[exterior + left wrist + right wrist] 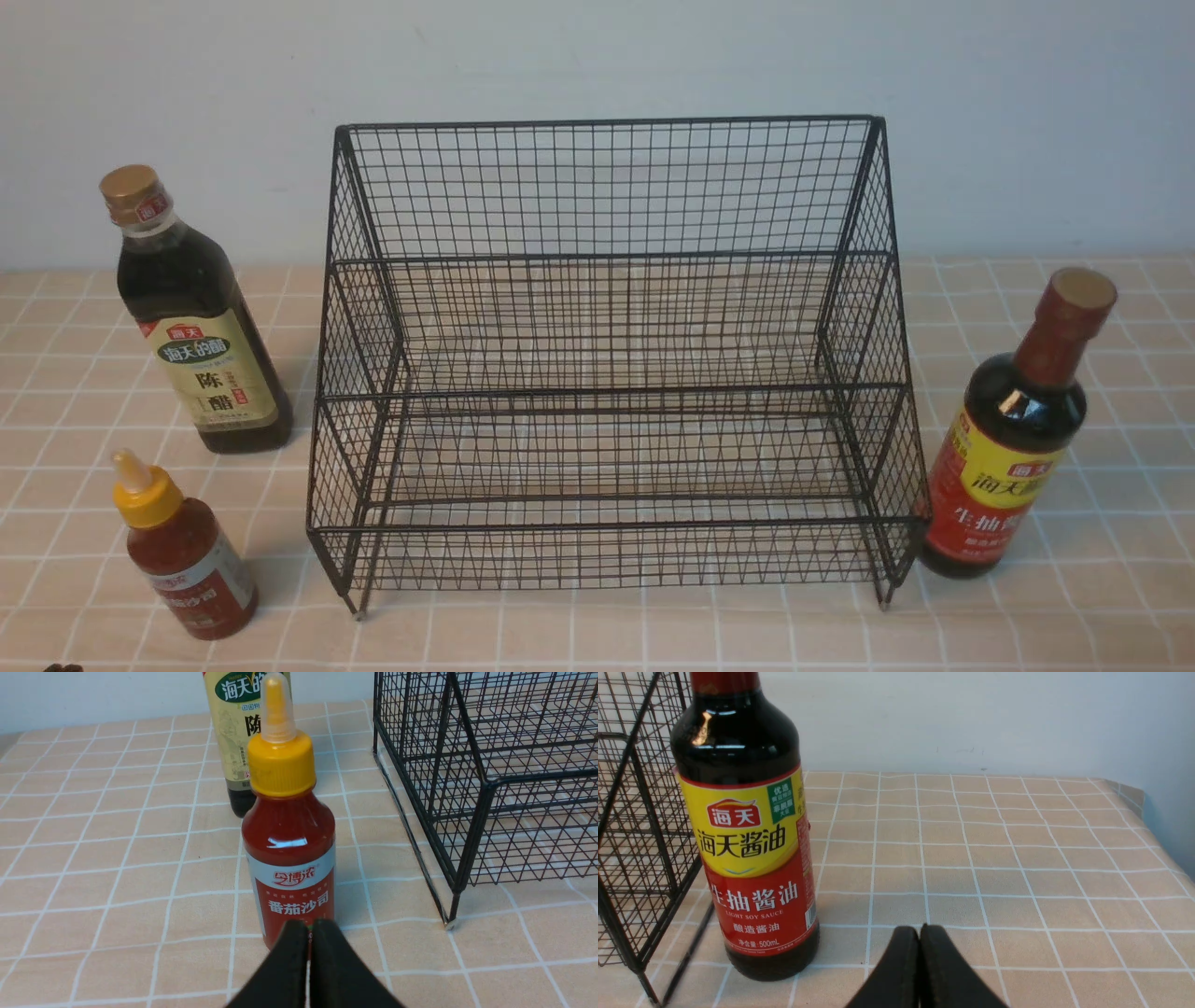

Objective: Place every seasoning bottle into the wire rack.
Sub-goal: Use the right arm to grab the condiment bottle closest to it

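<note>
- Pale wall behind; a beige checked cloth covers the table.
- Rack: stands mid-table, both tiers empty. No bottle is in it yet.
- Gold-cap bottle: upright, left of the rack and clear of it.
- Sauce bottle: upright, nearer the robot than the gold-cap bottle, also left of the rack.
- Red-neck bottle: upright, hard by the rack's right front corner. Whether it touches the wire cannot be told.
- Left gripper: fingers pressed together, nothing held, aimed at the sauce bottle's lower label.
- Right gripper: likewise closed and empty, aimed at bare cloth just beside the red-neck bottle.
- Step in hand, as judged: the first pick. The fingers should spread wider than the bottle before the advance, then close on the body below the shoulder. The bottle is best kept vertical and lifted over the front rail.
- Caution: the gold-cap bottle stands directly behind the sauce bottle, so a long reach may knock it.
- Hidden: neither arm appears in the front view, but for a dark tip of the left gripper at the bottom left edge. The wrist views cut off the tops of both tall bottles.
</note>
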`<state>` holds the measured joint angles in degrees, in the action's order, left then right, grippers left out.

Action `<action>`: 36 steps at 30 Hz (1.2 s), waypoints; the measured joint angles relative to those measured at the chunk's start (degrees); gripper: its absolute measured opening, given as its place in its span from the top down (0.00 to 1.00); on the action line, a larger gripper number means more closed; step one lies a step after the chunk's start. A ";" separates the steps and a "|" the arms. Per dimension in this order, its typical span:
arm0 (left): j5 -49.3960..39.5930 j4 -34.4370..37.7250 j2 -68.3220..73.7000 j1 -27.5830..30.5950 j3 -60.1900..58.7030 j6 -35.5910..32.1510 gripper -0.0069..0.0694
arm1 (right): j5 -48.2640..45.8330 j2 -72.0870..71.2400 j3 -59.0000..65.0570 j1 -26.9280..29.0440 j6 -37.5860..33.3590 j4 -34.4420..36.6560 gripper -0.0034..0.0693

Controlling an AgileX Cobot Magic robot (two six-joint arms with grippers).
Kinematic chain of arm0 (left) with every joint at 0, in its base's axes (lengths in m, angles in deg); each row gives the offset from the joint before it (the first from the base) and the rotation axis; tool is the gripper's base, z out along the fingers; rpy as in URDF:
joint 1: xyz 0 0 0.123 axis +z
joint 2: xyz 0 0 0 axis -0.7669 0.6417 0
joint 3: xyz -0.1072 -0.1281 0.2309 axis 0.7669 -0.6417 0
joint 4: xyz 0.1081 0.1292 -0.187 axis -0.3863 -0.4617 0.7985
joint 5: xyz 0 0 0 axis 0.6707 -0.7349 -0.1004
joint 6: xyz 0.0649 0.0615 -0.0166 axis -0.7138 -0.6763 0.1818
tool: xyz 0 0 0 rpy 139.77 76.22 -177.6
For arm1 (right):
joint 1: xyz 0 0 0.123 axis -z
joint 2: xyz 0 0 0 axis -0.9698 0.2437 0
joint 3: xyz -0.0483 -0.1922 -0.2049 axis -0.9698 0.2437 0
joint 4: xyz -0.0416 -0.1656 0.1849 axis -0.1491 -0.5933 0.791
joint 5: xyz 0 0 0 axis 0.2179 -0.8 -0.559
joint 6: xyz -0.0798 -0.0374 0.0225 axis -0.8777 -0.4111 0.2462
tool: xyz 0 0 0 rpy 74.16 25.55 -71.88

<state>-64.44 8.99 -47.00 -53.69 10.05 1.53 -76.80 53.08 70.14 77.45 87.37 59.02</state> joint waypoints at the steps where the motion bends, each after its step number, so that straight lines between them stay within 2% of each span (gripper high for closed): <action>1: 0.00 0.00 0.00 0.00 0.00 0.00 0.92 | 0.00 0.00 0.00 0.00 0.00 0.00 0.97; 24: 0.00 0.00 0.00 0.00 0.00 0.00 0.92 | 0.28 0.00 0.00 0.00 0.24 0.05 0.97; 28: 0.00 0.00 0.00 0.00 0.00 0.00 0.92 | 6.21 0.00 0.46 0.00 1.10 1.53 0.97; 32: 0.00 0.00 0.00 0.00 0.00 0.00 0.92 | 20.28 0.00 0.48 0.00 4.45 4.34 0.97; 36: 0.00 0.00 0.00 0.00 0.00 0.00 0.92 | 26.42 0.00 0.48 0.06 6.05 4.60 0.97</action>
<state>-64.44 8.99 -47.00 -53.69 10.05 1.53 -50.38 53.08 70.61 77.50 93.42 63.62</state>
